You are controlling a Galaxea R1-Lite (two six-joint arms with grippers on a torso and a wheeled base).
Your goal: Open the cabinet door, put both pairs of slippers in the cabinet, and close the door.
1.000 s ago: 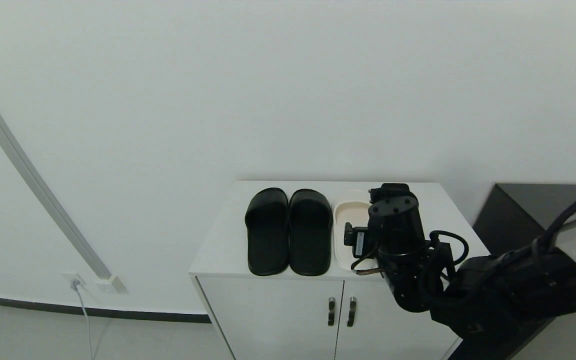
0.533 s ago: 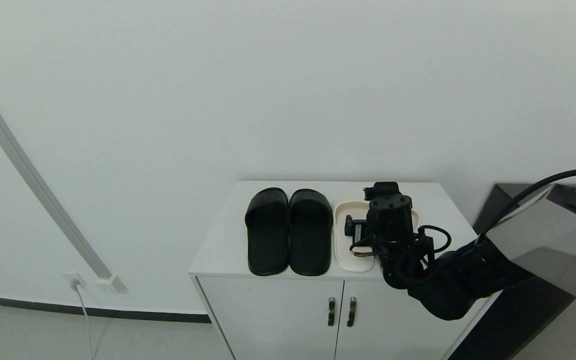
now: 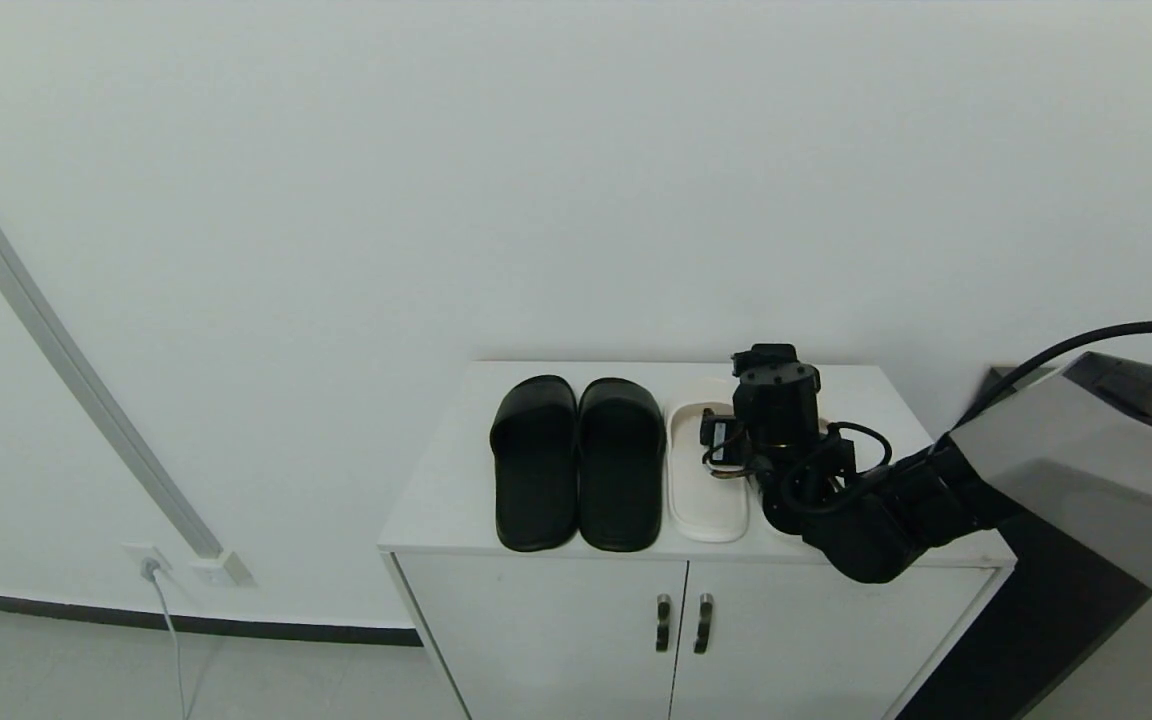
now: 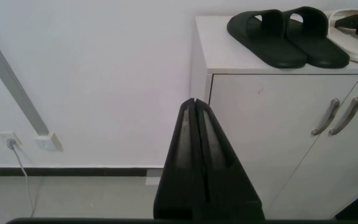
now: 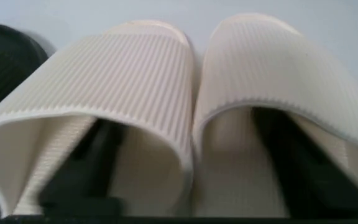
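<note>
A pair of black slippers [image 3: 578,462] and a pair of cream slippers [image 3: 704,470] lie side by side on top of a white cabinet [image 3: 436,490]. Its two doors are closed, with handles [image 3: 683,622] at the middle seam. My right arm reaches over the cream pair. In the right wrist view my right gripper [image 5: 188,127] is open, with one finger [image 5: 82,171] under the strap of one cream slipper [image 5: 104,87] and the other finger under the strap of its mate [image 5: 272,68]. My left gripper [image 4: 195,149] is shut on nothing, low and off the cabinet's left front corner.
The cabinet stands against a white wall. A wall outlet with a cable [image 3: 148,565] and a slanted grey conduit [image 3: 56,340] are to the left. Dark furniture [image 3: 1036,560] stands to the cabinet's right. Bare floor lies in front.
My right arm has moved forward and toward the wall over the cream slippers. The black slippers and the doors have not moved.
</note>
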